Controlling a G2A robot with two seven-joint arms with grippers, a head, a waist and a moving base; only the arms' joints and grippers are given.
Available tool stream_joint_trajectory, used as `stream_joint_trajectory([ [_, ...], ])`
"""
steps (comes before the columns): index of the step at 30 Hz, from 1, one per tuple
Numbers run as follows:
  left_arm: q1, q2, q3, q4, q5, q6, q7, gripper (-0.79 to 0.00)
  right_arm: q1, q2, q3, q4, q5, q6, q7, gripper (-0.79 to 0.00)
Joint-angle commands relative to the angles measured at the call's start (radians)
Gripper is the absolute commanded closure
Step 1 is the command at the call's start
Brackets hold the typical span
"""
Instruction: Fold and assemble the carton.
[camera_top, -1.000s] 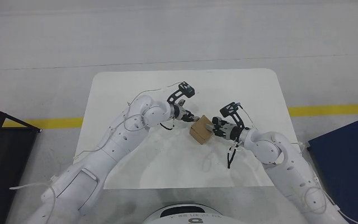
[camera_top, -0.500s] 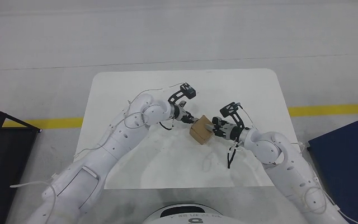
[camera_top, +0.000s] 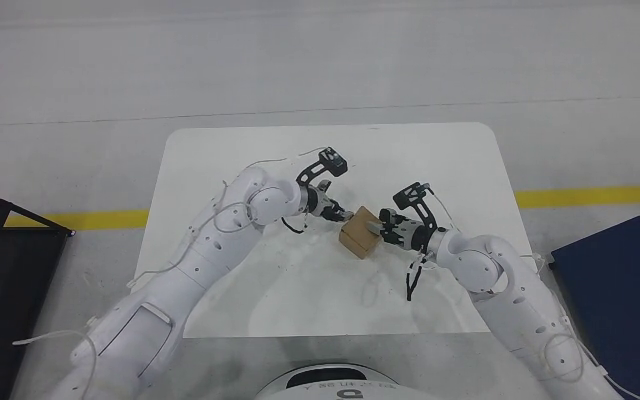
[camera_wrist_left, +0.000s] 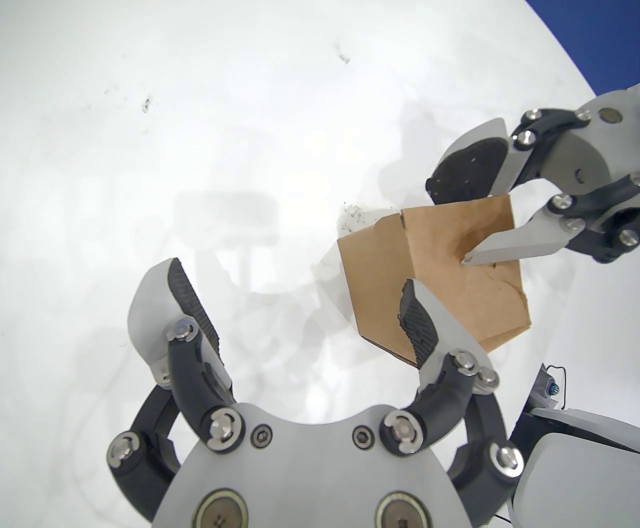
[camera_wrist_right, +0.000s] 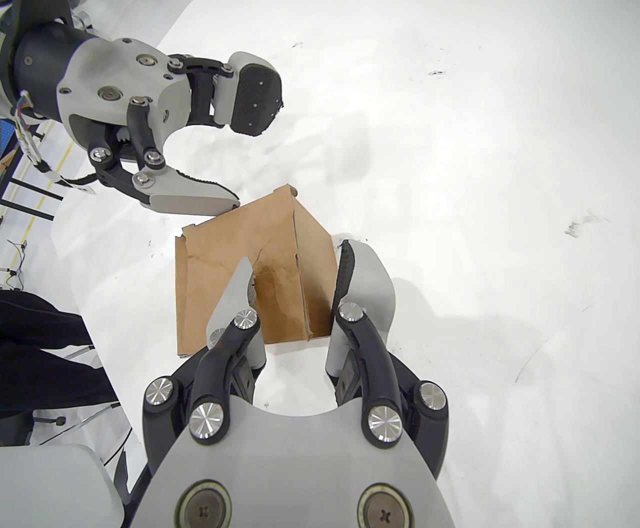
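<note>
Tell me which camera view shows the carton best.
The right wrist view: the carton lies close and central, folds and creases visible, clamped by the right gripper. The left wrist view shows its other side, partly behind a finger of the left gripper. The top view shows it small between both arms.

A white bench (camera_top: 310, 290) with rounded corners takes up the middle of the top view, standing on a grey floor (camera_top: 320, 60). A yellow line (camera_top: 100, 218) runs across the floor from left to right, cut off by the bench. A blue panel (camera_top: 605, 270) sits at the lower right edge, and a black frame (camera_top: 20, 250) at the lower left. Small dark scuffs (camera_wrist_left: 146, 104) speckle the bench surface.
</note>
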Motion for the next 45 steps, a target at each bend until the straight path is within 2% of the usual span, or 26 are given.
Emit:
stream_joint_trajectory([
  [1,-0.009,-0.006,0.007,0.019,-0.010,-0.006,0.024,-0.785,0.000,0.000,0.000,0.000,0.000,0.000,0.000,-0.286],
  [8,-0.039,-0.027,0.030,0.080,-0.037,-0.031,0.059,-0.785,0.000,0.000,0.000,0.000,0.000,0.000,0.000,-0.289],
  [12,-0.040,-0.026,0.019,0.098,-0.049,-0.040,0.067,-0.785,0.000,0.000,0.000,0.000,0.000,0.000,0.000,-0.299],
  [13,-0.036,-0.023,0.011,0.097,-0.052,-0.042,0.071,-0.785,0.000,0.000,0.000,0.000,0.000,0.000,0.000,-0.363],
  [14,-0.030,-0.019,0.002,0.094,-0.054,-0.046,0.073,-0.785,0.000,0.000,0.000,0.000,0.000,0.000,0.000,-0.526],
  [15,-0.022,-0.015,-0.010,0.088,-0.055,-0.050,0.077,-0.785,0.000,0.000,0.000,0.000,0.000,0.000,0.000,-0.785],
  [18,0.010,0.004,-0.051,0.055,-0.061,-0.066,0.082,-0.785,-0.016,0.000,0.023,-0.025,0.037,-0.026,-0.057,-0.785],
  [23,0.078,0.037,-0.118,-0.014,-0.058,-0.075,0.046,-0.785,-0.110,0.014,0.116,-0.093,0.077,-0.117,-0.127,-0.785],
  [25,0.102,0.047,-0.139,-0.036,-0.054,-0.070,0.032,-0.785,-0.146,0.020,0.146,-0.112,0.080,-0.151,-0.129,-0.785],
  [28,0.127,0.059,-0.157,-0.062,-0.035,-0.053,0.016,-0.785,-0.180,0.029,0.160,-0.134,0.011,-0.191,-0.065,-0.785],
  [34,0.148,0.066,-0.163,-0.090,-0.018,-0.036,0.003,-0.785,-0.193,0.031,0.117,-0.147,-0.076,-0.193,-0.001,-0.785],
  [45,0.129,0.056,-0.123,-0.074,-0.039,-0.039,-0.006,-0.785,-0.144,0.017,0.013,-0.091,-0.134,-0.141,0.018,-0.785],
])
